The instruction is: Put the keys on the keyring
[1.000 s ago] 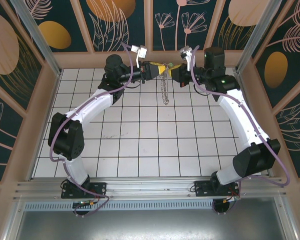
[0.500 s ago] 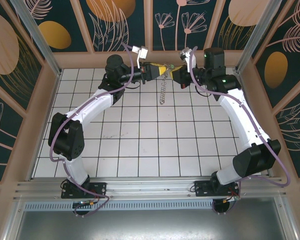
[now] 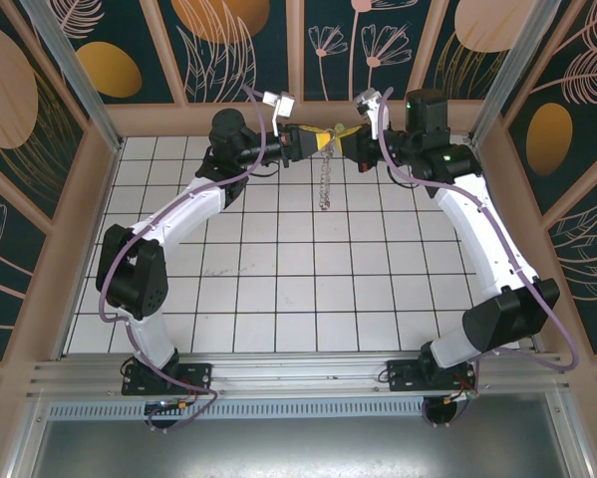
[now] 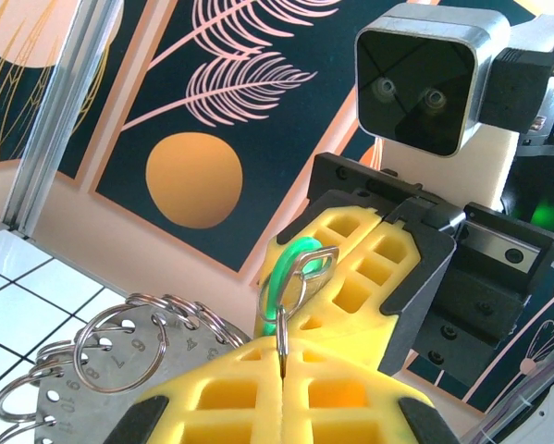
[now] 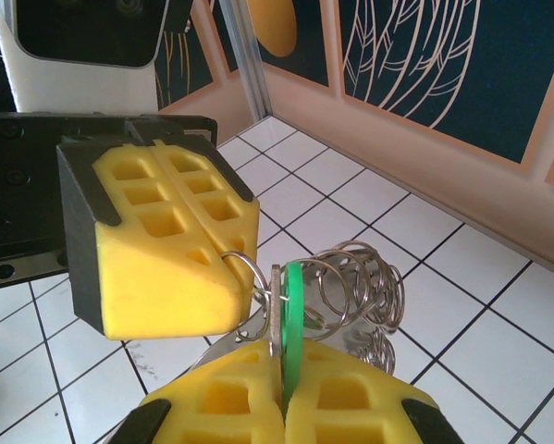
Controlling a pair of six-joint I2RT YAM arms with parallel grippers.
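Looks about midway. At 12 o'clock over the table, pinching a thin wire of the keyring in the closed left gripper, with its loops dangling toward 6 o'clock. Meeting it tip to tip with the right gripper, clamped on the green head of the key. Touching ring to key head; cannot tell whether threaded through. Left to do, probably: work the key fully onto the loop, then release.
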